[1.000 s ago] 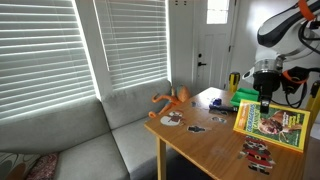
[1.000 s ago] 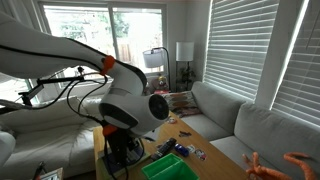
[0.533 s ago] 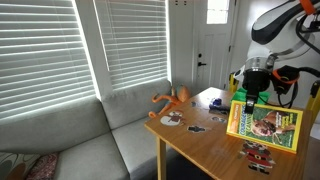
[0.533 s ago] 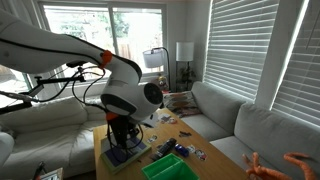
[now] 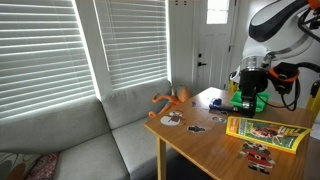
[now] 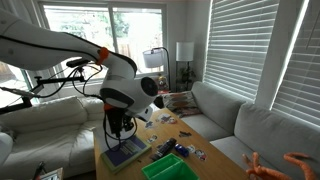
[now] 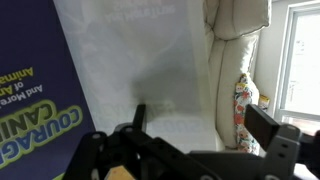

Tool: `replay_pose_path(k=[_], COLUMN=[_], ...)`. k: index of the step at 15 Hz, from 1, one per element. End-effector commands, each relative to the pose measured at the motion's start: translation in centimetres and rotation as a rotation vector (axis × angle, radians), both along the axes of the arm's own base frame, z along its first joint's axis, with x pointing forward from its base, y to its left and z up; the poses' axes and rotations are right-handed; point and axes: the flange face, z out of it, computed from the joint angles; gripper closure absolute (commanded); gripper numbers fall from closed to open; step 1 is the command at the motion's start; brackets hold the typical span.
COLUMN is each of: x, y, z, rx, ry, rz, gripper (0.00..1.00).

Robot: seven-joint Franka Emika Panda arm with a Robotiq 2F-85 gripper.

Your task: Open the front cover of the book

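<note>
Wooden table (image 5: 203,146) beside the grey sofa (image 5: 90,140) holds the book (image 5: 266,131), which lies partly open just beside the green box (image 5: 261,102) with its front cover (image 5: 272,128) lifted. The gripper (image 5: 247,98) hangs in front of that box, near the book's edge, fingers apart and holding nothing.

White slatted blinds (image 5: 60,50) cover the tall windows behind a grey sofa (image 5: 95,135) in an exterior view, daylight showing between the slats, and a white door (image 5: 213,45) with a small glazed pane stands at the far end beyond the wooden desk (image 5: 195,140). In an exterior view a wide window (image 6: 110,25) looks out on sunlit greenery, a floor lamp (image 6: 184,52) with a pale shade stands in the corner, and a pale couch (image 6: 40,125) sits below the glass. The wrist view shows a cream armchair (image 7: 235,60) holding a patterned cushion (image 7: 246,105) beside a bright window (image 7: 300,60)
</note>
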Motion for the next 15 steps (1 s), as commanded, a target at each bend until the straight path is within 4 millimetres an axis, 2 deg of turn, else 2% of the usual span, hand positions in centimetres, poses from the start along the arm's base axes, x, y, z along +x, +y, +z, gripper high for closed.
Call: replay_pose_path(k=[1,9,15], x=[-0.8,-1.1,-1.5], y=[1.6,4.5,5.8], z=[-0.4,-4.8,-6.4], rx=[-0.048,-0.316,-0.382], ry=[0.062,0.087,-0.004], rz=[0.003,0.152,0.227], gripper=[0.00,0.00,0.00])
